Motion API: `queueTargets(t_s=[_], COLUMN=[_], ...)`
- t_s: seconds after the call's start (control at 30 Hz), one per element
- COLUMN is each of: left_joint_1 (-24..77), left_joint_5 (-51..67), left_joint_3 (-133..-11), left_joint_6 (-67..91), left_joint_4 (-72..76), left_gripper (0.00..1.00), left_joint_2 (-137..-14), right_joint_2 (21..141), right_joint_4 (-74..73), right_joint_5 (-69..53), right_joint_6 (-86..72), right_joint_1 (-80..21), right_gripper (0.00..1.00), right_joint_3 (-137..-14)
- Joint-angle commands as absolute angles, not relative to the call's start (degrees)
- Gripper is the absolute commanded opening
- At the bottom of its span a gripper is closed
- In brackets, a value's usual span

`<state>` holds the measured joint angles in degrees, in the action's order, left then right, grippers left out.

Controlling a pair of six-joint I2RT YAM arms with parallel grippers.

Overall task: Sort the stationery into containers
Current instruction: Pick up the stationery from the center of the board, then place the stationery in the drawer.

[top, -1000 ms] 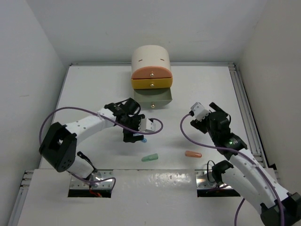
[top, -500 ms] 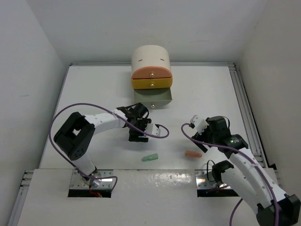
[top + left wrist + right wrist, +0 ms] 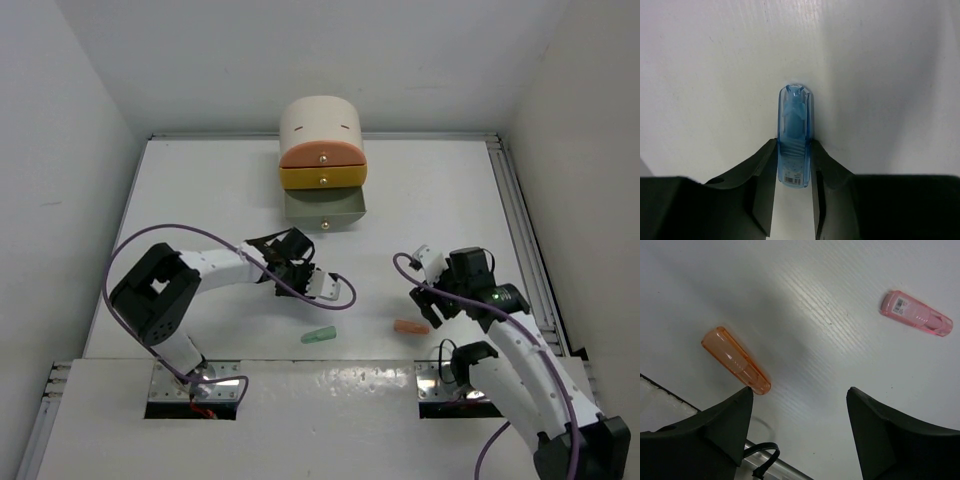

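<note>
L gripper (image 3: 794, 144) clamps blue capsule (image 3: 795, 115); R gripper (image 3: 800, 392) released.
I see R jaws wide, orange capsule (image 3: 735, 360) just beside one finger, pink capsule (image 3: 916, 313) well apart.

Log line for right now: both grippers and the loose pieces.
left gripper: closed on blue capsule | right gripper: open, near orange capsule | green capsule, pink capsule: loose on table

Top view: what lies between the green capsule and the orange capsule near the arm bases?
Nothing. In the top view, the strip of white table between the green capsule and the orange capsule is bare.
</note>
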<state>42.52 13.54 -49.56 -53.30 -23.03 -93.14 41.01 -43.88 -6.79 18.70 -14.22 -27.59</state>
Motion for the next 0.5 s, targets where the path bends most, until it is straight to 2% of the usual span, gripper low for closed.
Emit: queueTargets(t_s=[0.0, 0.13, 0.23, 0.4, 0.47], left_joint_1=[41.93, 37.28, 35.6, 33.84, 33.49], left_joint_5=[13.45, 16.43, 13.64, 6.51, 4.4], left_joint_3=[-51.66, -69.01, -81.59, -97.26, -99.32], left_joint_6=[-50.64, -44.84, -40.7, -39.99, -39.99], left_joint_4=[-26.17, -33.73, -36.65, -39.46, -38.59], left_gripper=[0.23, 0.16, 0.15, 0.16, 0.17], left_joint_2=[-92.64, -91.49, -93.68, -102.89, -105.29], right_joint_2=[42.62, 44.03, 45.52, 49.91, 50.8], right_joint_4=[-43.59, -42.63, -41.22, -39.47, -39.03], right_joint_5=[-10.54, -10.81, -10.81, -9.85, -9.58], right_joint_6=[16.7, 18.45, 20.3, 23.73, 24.61], right_joint_1=[-12.22, -11.86, -12.04, -13.09, -13.45], right_gripper=[0.74, 0.72, 0.71, 0.69, 0.69], right_joint_3=[-30.32, -29.8, -29.09, -28.74, -28.74])
